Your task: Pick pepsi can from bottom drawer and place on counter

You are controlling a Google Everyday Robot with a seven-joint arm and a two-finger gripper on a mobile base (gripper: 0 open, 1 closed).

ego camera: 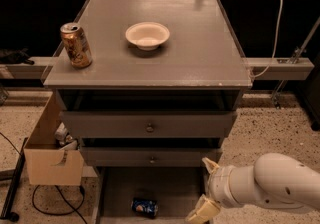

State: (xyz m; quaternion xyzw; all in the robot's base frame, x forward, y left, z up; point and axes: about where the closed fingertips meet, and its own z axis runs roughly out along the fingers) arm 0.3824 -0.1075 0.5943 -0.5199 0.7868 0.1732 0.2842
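The blue pepsi can (145, 207) lies on its side in the open bottom drawer (120, 188), near its front. The counter (200, 53) is the grey top of the cabinet above. My gripper (206, 188) is at the lower right, at the drawer's right side, to the right of the can and apart from it. Its two cream fingers (202, 210) stand spread apart with nothing between them. The white arm (270, 183) reaches in from the right.
A gold-brown can (76, 45) stands at the counter's left edge. A white bowl (147, 35) sits mid-counter. Two knobbed upper drawers (149, 127) jut out slightly above the bottom drawer. A cardboard box (52, 153) and cables lie on the floor at the left.
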